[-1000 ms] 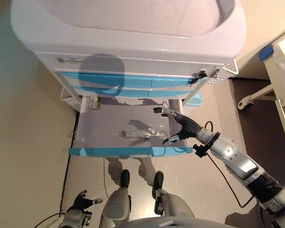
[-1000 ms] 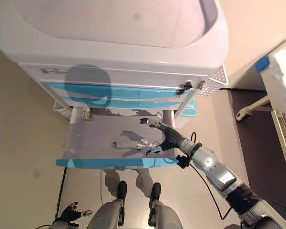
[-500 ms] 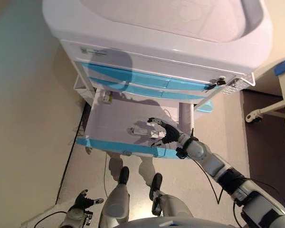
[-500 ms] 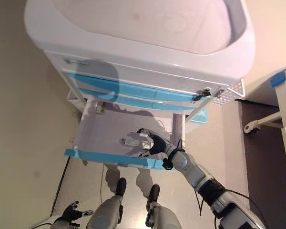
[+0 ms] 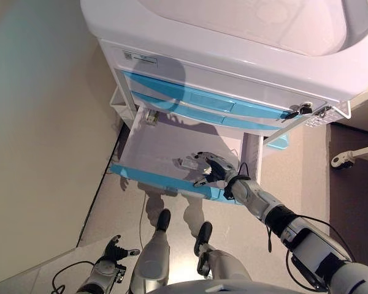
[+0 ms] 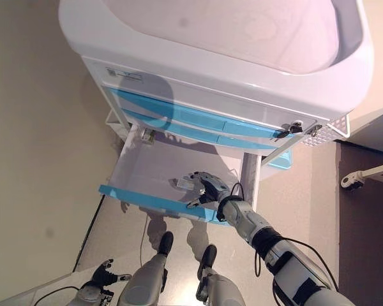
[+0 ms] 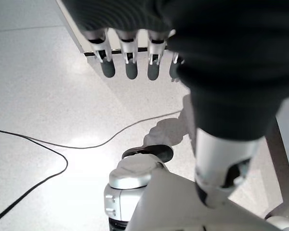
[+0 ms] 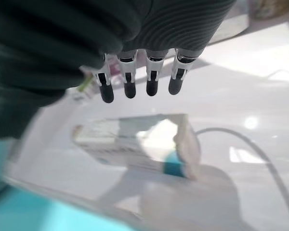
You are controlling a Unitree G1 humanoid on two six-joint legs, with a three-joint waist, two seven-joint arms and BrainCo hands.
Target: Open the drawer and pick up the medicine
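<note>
The cart's bottom drawer (image 5: 148,178) with a blue front stands pulled out. A flat white medicine box (image 8: 135,145) with a small teal mark lies on the drawer floor (image 6: 154,172), right of the middle. My right hand (image 5: 215,171) reaches in over the drawer's front right corner and hovers just above the box's right end. Its fingers (image 8: 129,84) are straight and hold nothing; the hand is open. The box (image 5: 187,163) shows just left of that hand. My left hand (image 5: 111,258) hangs low by the floor at the lower left, open and empty.
A white cart (image 5: 245,43) with two closed blue drawers (image 5: 202,101) stands above the open one. A small item (image 5: 151,117) sits in the drawer's back left corner. A beige wall (image 5: 43,122) runs along the left. A caster wheel (image 5: 339,160) of a bed frame stands at the right.
The camera has swung, shifting the whole picture. My right hand has moved from the drawer's right side to just over the medicine box. The left hand stays low.
</note>
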